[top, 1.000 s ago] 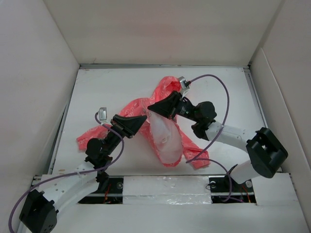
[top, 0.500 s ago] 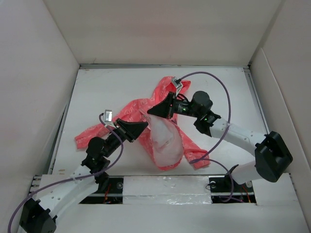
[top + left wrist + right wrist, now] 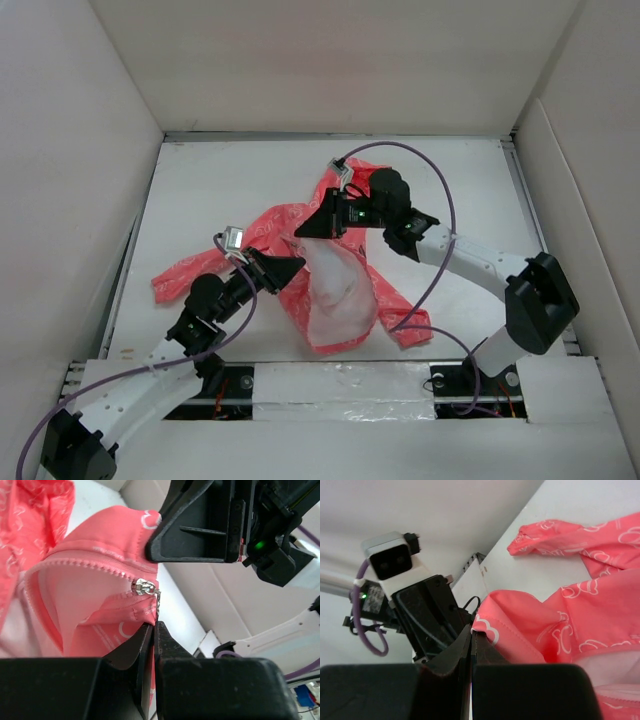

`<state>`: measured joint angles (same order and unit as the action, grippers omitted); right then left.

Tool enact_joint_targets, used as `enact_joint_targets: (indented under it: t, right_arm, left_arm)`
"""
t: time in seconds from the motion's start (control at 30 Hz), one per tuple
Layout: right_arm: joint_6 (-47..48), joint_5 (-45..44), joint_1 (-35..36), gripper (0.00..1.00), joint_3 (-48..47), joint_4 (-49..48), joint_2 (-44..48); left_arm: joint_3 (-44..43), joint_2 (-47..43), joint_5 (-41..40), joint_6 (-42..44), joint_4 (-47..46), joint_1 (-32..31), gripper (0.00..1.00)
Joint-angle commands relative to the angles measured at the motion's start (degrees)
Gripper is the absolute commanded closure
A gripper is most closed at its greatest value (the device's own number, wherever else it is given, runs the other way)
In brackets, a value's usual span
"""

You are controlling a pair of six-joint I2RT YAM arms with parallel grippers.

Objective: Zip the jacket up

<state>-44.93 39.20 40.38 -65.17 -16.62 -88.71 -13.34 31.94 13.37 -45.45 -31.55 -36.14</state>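
Observation:
The coral-pink jacket (image 3: pixel 275 220) lies crumpled mid-table, its pale lining (image 3: pixel 340 295) facing up. My left gripper (image 3: pixel 297 265) is shut at the jacket's front edge. In the left wrist view the silver zipper slider (image 3: pixel 142 586) sits on the pink teeth, and its pull tab runs down into my shut left gripper (image 3: pixel 154 626). My right gripper (image 3: pixel 300 231) meets it from the far side, tips almost touching. In the right wrist view it (image 3: pixel 471 630) is shut on a hemmed fold of the jacket (image 3: pixel 580 625). The zipper stands open beyond the slider.
White walls (image 3: pixel 80 150) box in the table on three sides. A purple cable (image 3: pixel 440 190) loops above the right arm, another around the left wrist camera (image 3: pixel 395 562). One sleeve (image 3: pixel 180 280) trails left. The arm bases sit along the near rail (image 3: pixel 340 385).
The left gripper has moved lower, still shut. The right arm has lowered its gripper over the jacket, the gripper staying close. The jacket has shifted slightly nearer and left.

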Motion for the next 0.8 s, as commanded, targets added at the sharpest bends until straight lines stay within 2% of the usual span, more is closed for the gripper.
enact_joint_targets:
  t: [0.0,0.1,0.2,0.3,0.33,0.37,0.47,0.53,0.57,0.63,0.77]
  right_arm:
    - [-3.1,-8.5,-1.4,1.00,-1.7,-13.0,-0.9]
    - [-4.2,-12.3,-1.4,1.00,-2.2,-14.0,-1.6]
    - [-4.2,-11.6,-0.9,1.00,-2.6,-14.4,-2.1]
    - [-3.9,-8.7,-0.4,1.00,2.1,-16.3,-0.8]
    - [-4.6,-7.6,-0.4,0.95,4.2,-18.0,-0.2]
    - [-5.2,-7.0,0.1,0.81,9.0,-19.7,0.6]
    - [-5.1,-5.7,0.1,0.57,14.5,-21.8,4.0]
    - [-4.1,-5.8,0.1,0.56,18.5,-21.3,6.6]
    - [-3.9,-5.9,0.1,0.63,19.4,-21.3,7.3]
    - [-4.2,-7.3,-0.4,0.66,22.0,-23.2,9.5]
    - [-3.6,-7.2,-0.4,0.59,23.2,-22.8,12.3]
  left_arm:
    - [-0.4,-1.4,6.5,1.9,9.2,-0.7,1.00]
    - [0.0,-2.6,6.6,2.1,11.5,-0.7,1.00]
    - [-0.2,-4.1,6.1,2.3,13.7,-0.7,1.00]
    - [-0.5,-5.7,5.7,2.1,15.2,-0.7,1.00]
    - [-0.2,-5.9,5.8,1.9,15.3,-0.7,1.00]
    - [0.0,-5.9,6.0,1.7,15.6,-0.7,1.00]
    - [0.9,-5.9,6.5,0.7,15.5,-0.7,1.00]
    - [1.5,-6.4,6.8,0.2,15.1,-0.7,1.00]
    - [1.5,-6.5,6.7,0.1,14.8,-0.7,1.00]
    - [1.4,-7.1,6.4,0.0,14.8,-0.7,1.00]
    - [-1.2,-9.7,3.7,0.9,20.5,-0.7,1.00]
